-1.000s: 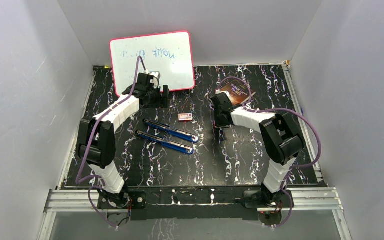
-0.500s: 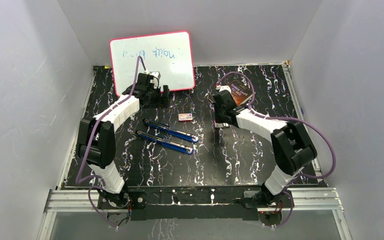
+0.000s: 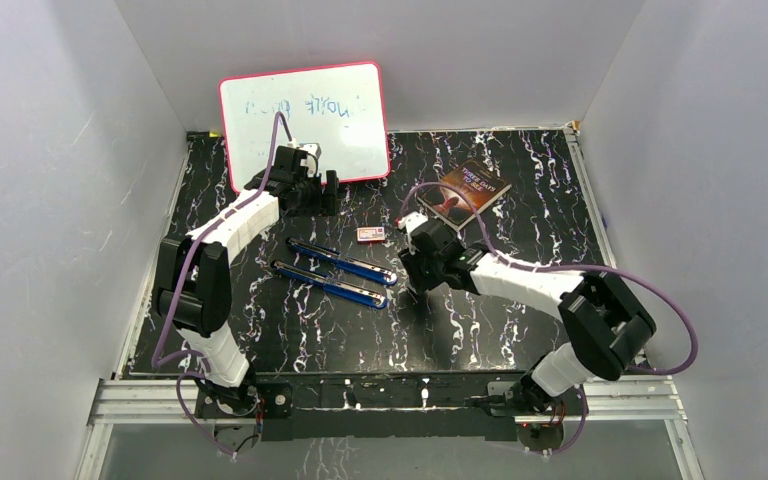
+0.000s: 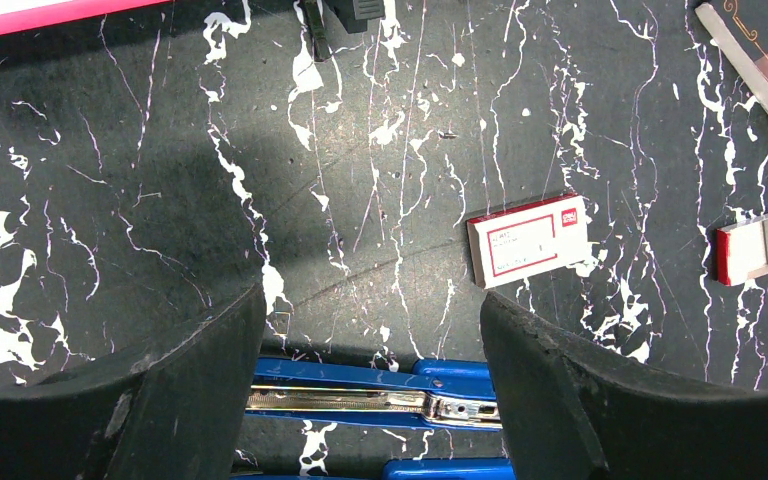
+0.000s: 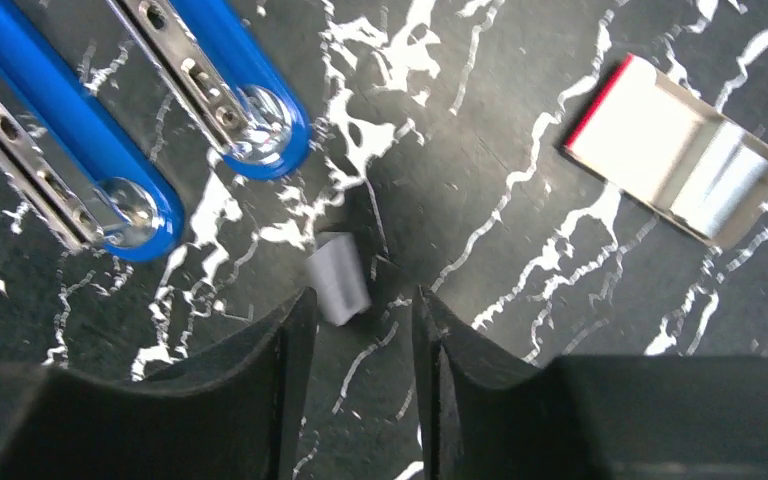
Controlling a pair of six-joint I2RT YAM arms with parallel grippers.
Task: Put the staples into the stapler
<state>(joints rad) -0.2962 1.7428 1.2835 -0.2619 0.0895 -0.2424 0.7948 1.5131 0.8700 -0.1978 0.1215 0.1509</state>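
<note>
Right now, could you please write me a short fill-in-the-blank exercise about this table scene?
1. The stapler, lying opened out, is ___ in colour.
2. The staples lie loose on the ___, just ahead of the right gripper.
3. The left gripper has its jaws wide ___.
Missing words: blue; table; open.

whiteboard (image 3: 305,120) showing faint blue handwriting, not readable. small white box (image 4: 528,240) carrying red-framed label, print too small to read. book (image 3: 473,187) cover showing pale lettering, blurring beyond reading.
</note>
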